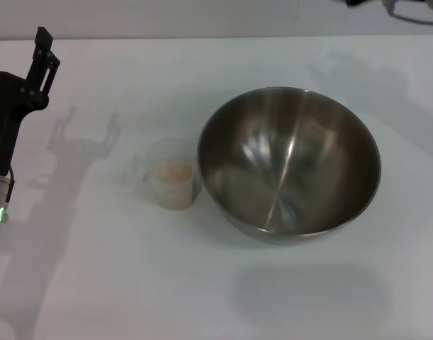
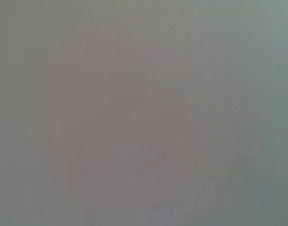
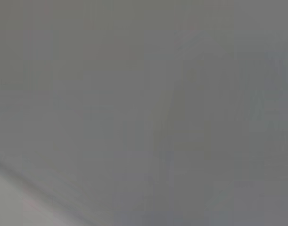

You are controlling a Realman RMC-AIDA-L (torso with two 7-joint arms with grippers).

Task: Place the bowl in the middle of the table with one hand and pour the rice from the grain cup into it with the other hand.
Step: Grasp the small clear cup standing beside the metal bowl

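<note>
The large steel bowl sits upright and empty on the white table, right of centre. The small clear grain cup stands close against the bowl's left side, with pale rice in its bottom. My left gripper hovers at the far left edge of the head view, well left of the cup, open and holding nothing. The right gripper is out of view. The left wrist view shows only featureless grey; the right one also shows an edge at its lower left.
Shadows of the arms fall on the table left of the cup, behind the bowl and in front of it. Part of my right arm shows in the air at the upper right.
</note>
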